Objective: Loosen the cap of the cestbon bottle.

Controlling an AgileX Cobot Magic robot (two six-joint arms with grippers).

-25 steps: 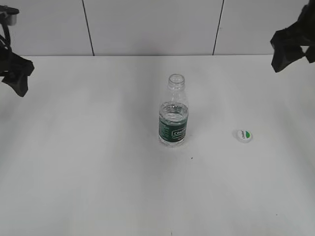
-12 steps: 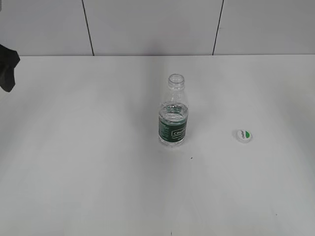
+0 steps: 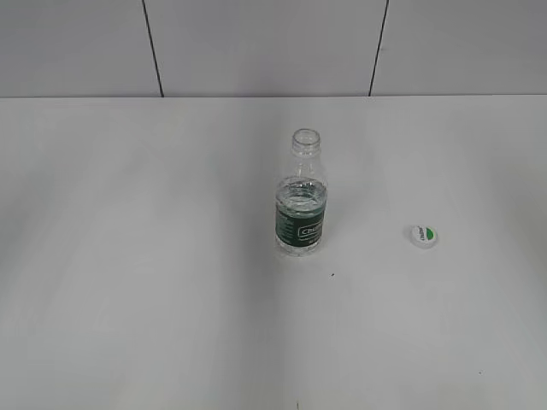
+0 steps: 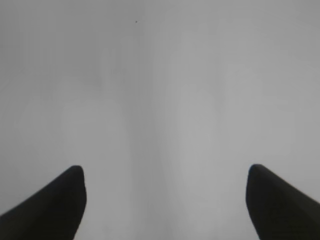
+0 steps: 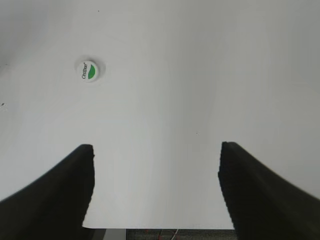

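Note:
The cestbon bottle (image 3: 301, 201) stands upright in the middle of the white table, its neck open with no cap on it. The cap (image 3: 422, 236) lies on the table to the bottle's right, green patch up; it also shows in the right wrist view (image 5: 89, 70). Neither gripper shows in the exterior view. My left gripper (image 4: 165, 172) is open and empty over bare table. My right gripper (image 5: 156, 150) is open and empty, far from the cap, above the table's edge.
The white table (image 3: 171, 299) meets a tiled wall (image 3: 256, 43) at the back. In the right wrist view the table's edge (image 5: 160, 228) runs along the bottom, with dark floor below it.
Both arms have pulled back out of the exterior view, the right one first, then the left. The bottle and the cap have not moved.

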